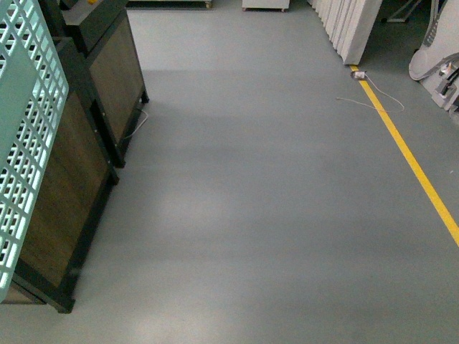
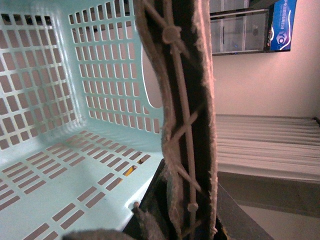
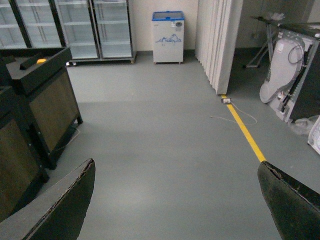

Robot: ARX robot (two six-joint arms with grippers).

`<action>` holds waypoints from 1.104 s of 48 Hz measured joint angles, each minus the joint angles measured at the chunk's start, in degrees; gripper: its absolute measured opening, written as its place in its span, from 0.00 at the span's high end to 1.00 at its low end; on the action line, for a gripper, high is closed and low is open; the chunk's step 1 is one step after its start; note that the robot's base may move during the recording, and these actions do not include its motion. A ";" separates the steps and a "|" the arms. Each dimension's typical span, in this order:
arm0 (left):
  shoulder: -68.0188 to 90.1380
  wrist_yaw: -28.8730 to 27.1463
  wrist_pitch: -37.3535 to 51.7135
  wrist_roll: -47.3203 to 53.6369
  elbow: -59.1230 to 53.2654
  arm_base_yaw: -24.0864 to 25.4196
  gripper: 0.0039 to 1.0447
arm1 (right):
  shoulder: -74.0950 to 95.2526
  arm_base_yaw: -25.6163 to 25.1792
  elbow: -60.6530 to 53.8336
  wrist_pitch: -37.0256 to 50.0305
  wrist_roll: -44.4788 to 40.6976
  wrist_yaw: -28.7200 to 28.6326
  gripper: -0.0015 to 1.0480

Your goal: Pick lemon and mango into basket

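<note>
The pale teal basket (image 1: pixel 29 143) fills the left edge of the front view, held off the floor. In the left wrist view I look into its slotted inside (image 2: pixel 60 150). The brown ribbed piece there is a finger of my left gripper (image 2: pixel 185 215), which is shut on the basket. A small yellow patch (image 2: pixel 129 171) shows through one floor slot; I cannot tell what it is. My right gripper (image 3: pixel 175 200) hangs open over bare grey floor, its dark fingers (image 3: pixel 65 205) far apart with nothing between them. A yellow fruit, likely the lemon or the mango, shows on the far stand at the left.
Dark wood-panelled stands (image 1: pixel 64 186) line the left side, and one carries a small orange-yellow object (image 3: pixel 41 61) on top. A yellow floor line (image 1: pixel 409 158) and a thin cable (image 1: pixel 373 100) lie to the right. Glass-door fridges (image 3: pixel 65 25), a small freezer (image 3: pixel 168 36) and a white partition (image 3: pixel 215 45) stand at the back.
</note>
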 joint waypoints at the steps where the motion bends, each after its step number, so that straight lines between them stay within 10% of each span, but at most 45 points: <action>1: 0.00 0.07 0.00 0.00 0.00 0.00 0.94 | 0.02 0.00 0.00 0.00 0.00 0.04 0.08; 53: 0.07 0.11 0.00 0.15 0.00 0.00 0.94 | -0.02 0.04 0.00 -0.02 0.00 0.09 0.08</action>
